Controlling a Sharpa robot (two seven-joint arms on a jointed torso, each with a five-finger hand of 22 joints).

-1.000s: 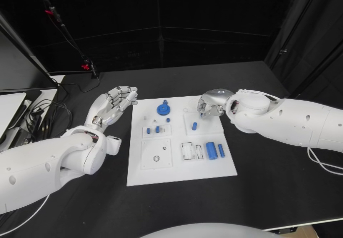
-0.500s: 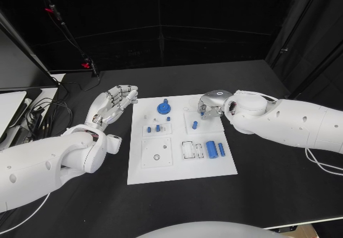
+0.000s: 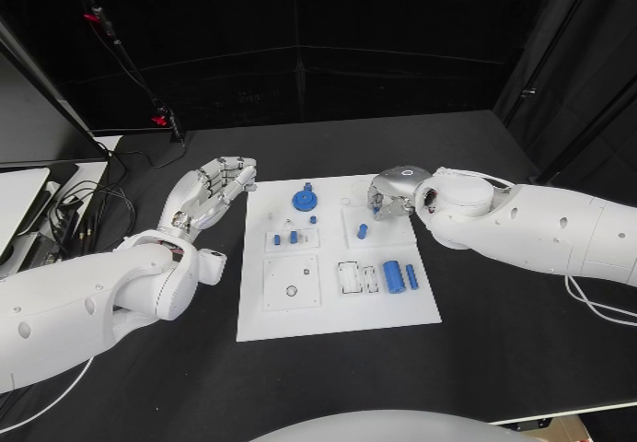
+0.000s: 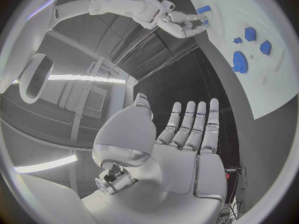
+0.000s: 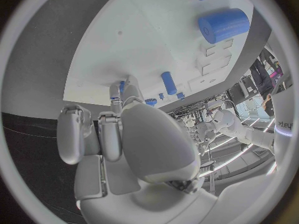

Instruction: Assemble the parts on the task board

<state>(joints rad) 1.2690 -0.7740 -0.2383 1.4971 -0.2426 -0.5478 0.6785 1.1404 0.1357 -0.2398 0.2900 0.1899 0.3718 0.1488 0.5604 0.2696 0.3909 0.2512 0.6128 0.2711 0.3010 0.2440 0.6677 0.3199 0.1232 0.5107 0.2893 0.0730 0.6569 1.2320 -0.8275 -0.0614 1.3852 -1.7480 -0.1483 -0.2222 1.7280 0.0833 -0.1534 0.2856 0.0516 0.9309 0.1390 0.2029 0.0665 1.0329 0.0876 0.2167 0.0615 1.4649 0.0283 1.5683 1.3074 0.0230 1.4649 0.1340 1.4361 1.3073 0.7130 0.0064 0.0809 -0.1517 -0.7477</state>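
A: We are starting at the left. The left silver many-fingered hand [image 3: 213, 189] is hovering just off the left edge of the flat white plastic task board [image 3: 332, 318], palm open, fingers straight and side by side, holding nothing. In the left wrist view the same hand [image 4: 181, 149] is showing an empty palm.

B: Noting that. On the board we are seeing the round blue toothed gear [image 3: 306, 198] near the far edge, then two small blue upright pegs [image 3: 284, 239] standing in an oblong white block. Nearer us, a square white panel with a dark ring [image 3: 291, 294] is sitting with no blue part in it.

A: Moving right: a short blue pin [image 3: 361, 232] is lying mid-board, and the thick blue cylinder [image 3: 393, 277] and a thinner blue rod [image 3: 411, 279] are lying loose beside empty white slots [image 3: 354, 279]. We are judging the job early; most parts are not yet seated.

B: The right silver many-fingered hand [image 3: 387, 198] is hanging over the board's far right corner, wrist bent down. In the right wrist view the hand [image 5: 118, 134] is curling its fingers inward; whether they are pinching a small blue piece we cannot tell.
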